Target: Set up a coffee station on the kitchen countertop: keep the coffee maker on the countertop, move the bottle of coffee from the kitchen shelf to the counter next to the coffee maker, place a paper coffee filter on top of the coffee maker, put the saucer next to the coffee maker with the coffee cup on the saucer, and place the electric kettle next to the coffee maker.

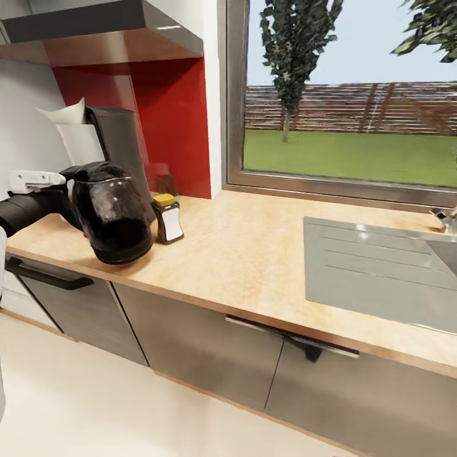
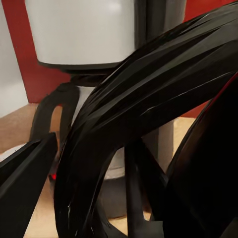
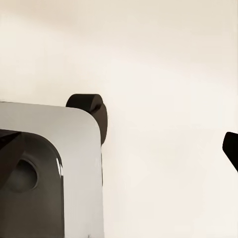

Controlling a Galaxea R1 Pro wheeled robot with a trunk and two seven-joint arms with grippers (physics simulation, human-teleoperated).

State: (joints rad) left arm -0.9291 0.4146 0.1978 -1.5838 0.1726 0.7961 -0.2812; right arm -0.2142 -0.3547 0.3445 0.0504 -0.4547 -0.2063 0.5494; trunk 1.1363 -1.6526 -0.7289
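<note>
Left arm is bringing the rounded dark-glass electric kettle with black handle point(image 1: 114, 212) in at the front of the tall black coffee maker point(image 1: 117, 152); its base looks to be on or just above the light wood-grain countertop point(image 1: 254, 254), can't say which. Left gripper point(image 1: 60, 200) is at the kettle's handle; the left wrist view has the looped handle hard against the camera, so probably clamped on it, but the jaws aren't readable. Cream-white paper filter cone point(image 1: 66, 113) is sitting on top of the coffee maker: done. Small dark bottle with tan-orange cap and white label point(image 1: 167, 219) is standing just beside the coffee maker: done. Saucer is looking placed beside the coffee maker; cup can't be made out. Right gripper: a dark tip at the right wrist frame's edge over pale floor, state unreadable.
</note>
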